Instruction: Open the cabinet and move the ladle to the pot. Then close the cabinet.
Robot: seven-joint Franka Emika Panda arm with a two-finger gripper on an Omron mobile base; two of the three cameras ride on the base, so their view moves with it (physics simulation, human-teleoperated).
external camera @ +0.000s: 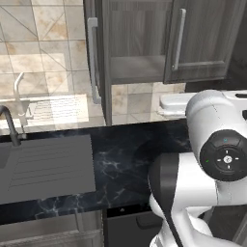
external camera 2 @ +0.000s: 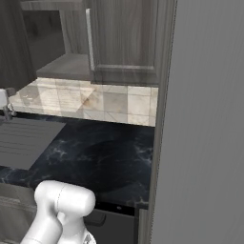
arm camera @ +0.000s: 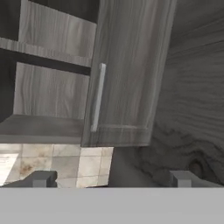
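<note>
Cabinet (external camera: pixel 140 43): one dark wood-grain wall unit above the counter; two framed doors, the left one swung open edge-on, the right one shut.
Door handles: two long silver bars, one on the open door (external camera: pixel 92 58), one on the shut door (external camera: pixel 179 38).
Shelf (arm camera: pixel 48 54): one board inside the open half, nothing seen on it or on the cabinet floor below.
Counter (external camera: pixel 120 164): one black marbled top, bare in the middle.
Sink (external camera: pixel 46 166): one grey basin with ribbed drainer at the left, one dark faucet (external camera: pixel 9 125) behind it.
Gripper (arm camera: pixel 111 180): fingers spread fully apart, gripping and touching nothing, facing the shut door's lower corner.
Ladle, pot: cannot tell where they are.
</note>
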